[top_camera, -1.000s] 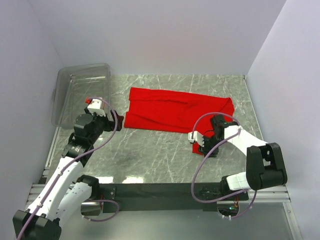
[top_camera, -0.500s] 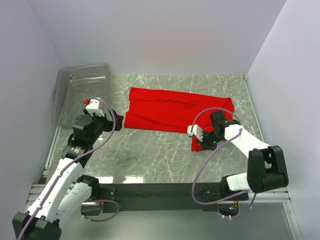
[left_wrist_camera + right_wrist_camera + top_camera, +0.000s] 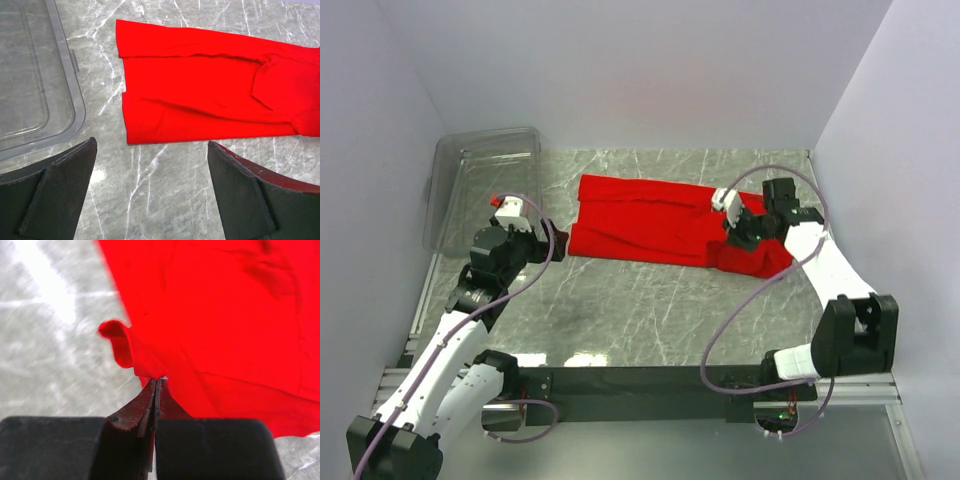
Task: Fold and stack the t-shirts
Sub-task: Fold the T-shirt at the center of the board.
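The red t-shirt [image 3: 660, 220] lies as a folded strip across the back of the marble table. It also shows in the left wrist view [image 3: 210, 100] and the right wrist view [image 3: 225, 330]. My right gripper [image 3: 738, 228] is shut on the shirt's right end and holds that cloth lifted over the strip; in the right wrist view the gripper [image 3: 156, 381] pinches a red fold. My left gripper [image 3: 552, 240] is open and empty, just left of the shirt's near left corner; it also shows in the left wrist view [image 3: 150, 155].
A clear plastic bin [image 3: 485, 180] stands at the back left, its rim also in the left wrist view [image 3: 75, 100]. White walls close the left, back and right sides of the table.
My right gripper has carried the shirt's right end from the near right of the table back and up over the strip. The left arm has hardly moved.
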Controlling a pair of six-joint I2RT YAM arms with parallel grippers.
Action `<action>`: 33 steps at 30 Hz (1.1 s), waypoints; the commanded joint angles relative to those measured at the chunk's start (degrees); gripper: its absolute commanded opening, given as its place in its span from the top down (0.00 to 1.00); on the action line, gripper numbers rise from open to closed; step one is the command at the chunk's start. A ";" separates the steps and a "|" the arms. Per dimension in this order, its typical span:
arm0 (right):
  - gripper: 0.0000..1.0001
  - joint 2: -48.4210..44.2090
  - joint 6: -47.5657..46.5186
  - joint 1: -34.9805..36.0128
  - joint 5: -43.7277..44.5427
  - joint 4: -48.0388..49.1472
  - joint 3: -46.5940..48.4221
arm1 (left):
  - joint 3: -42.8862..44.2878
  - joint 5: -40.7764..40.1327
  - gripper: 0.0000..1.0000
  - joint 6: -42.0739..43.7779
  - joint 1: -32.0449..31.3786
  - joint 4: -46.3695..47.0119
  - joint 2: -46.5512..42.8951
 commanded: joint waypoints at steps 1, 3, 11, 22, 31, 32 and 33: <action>1.00 4.03 9.52 -1.24 2.58 8.80 5.51 | 1.31 1.21 0.02 0.17 0.30 1.98 0.18; 1.00 5.53 11.64 -2.03 4.07 10.93 7.02 | 1.14 1.21 0.03 -0.01 0.22 1.89 0.18; 1.00 12.21 11.56 -2.82 7.86 14.80 13.00 | 0.52 1.56 0.03 -0.53 0.22 2.33 0.09; 1.00 16.79 15.42 -2.83 8.91 19.54 15.02 | 0.79 2.62 0.03 -0.53 0.30 3.03 1.32; 0.56 21.10 33.52 -2.74 28.68 28.43 20.20 | 1.05 3.49 0.03 -0.71 0.30 3.30 1.94; 0.55 21.10 33.97 -2.74 29.38 27.99 20.56 | 1.05 3.41 0.02 -0.88 0.30 3.21 1.94; 0.54 20.40 33.54 -2.74 28.78 27.46 20.30 | 0.96 3.49 0.03 -0.97 0.30 3.21 1.85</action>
